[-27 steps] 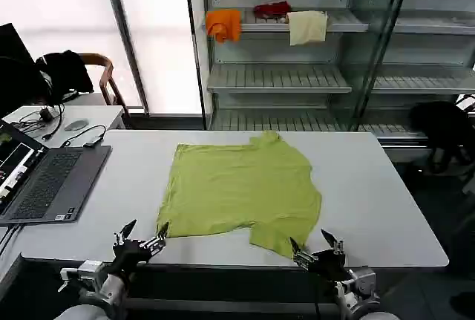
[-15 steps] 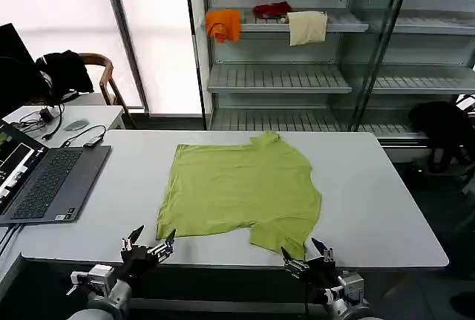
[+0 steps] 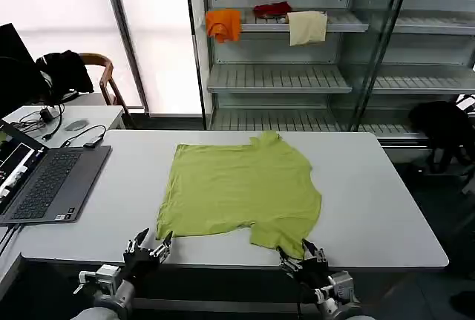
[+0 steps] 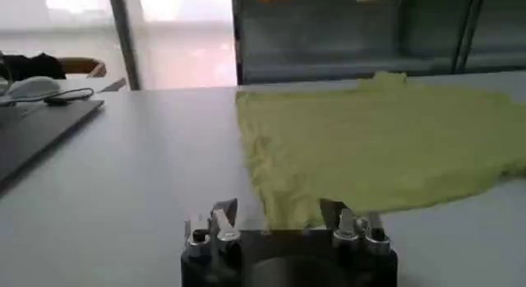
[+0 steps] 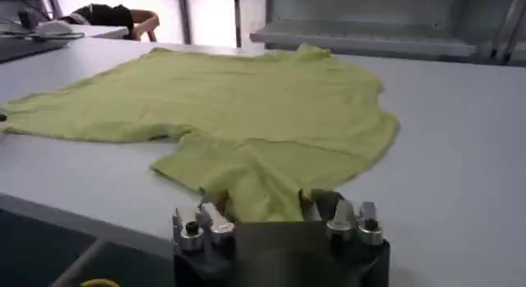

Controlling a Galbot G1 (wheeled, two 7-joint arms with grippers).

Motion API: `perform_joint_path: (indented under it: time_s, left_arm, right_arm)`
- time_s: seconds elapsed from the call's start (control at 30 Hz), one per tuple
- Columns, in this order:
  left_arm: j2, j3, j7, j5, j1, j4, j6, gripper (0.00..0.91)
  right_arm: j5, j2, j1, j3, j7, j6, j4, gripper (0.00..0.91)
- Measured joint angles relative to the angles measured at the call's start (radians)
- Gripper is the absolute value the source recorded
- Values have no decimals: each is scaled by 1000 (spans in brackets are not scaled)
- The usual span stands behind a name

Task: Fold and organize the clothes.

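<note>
Seeing my left gripper (image 3: 149,245) at the white table's (image 3: 386,201) near edge, fingers spread wide, empty, just short of the hem corner of the lime yellow-green short-sleeved cotton T-shirt (image 3: 241,190). Shirt lies flat mid-table. My right gripper (image 3: 302,255), also agape and empty, sits by the near sleeve.
</note>
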Motion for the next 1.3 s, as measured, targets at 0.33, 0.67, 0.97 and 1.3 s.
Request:
perform_joint_path:
  time_s: [0.33,0.67,0.97,1.3]
  left_arm:
    - [1,-3,11,7,3,11,-17,0]
    - [2,-29,11,-27,5,-40,-43,0]
    - [3,-42,28,-41,-7,-105,-25,0]
    - [-1,-36,27,-58,-41,-94,9,0]
  right_arm:
    - [3,8,-11,-4,9,27,7,0]
    - [43,15,-3,5,14,80,46,0]
    - [45,20,10,5,27,90,49,0]
    - [52,36,47,7,46,103,7,0]
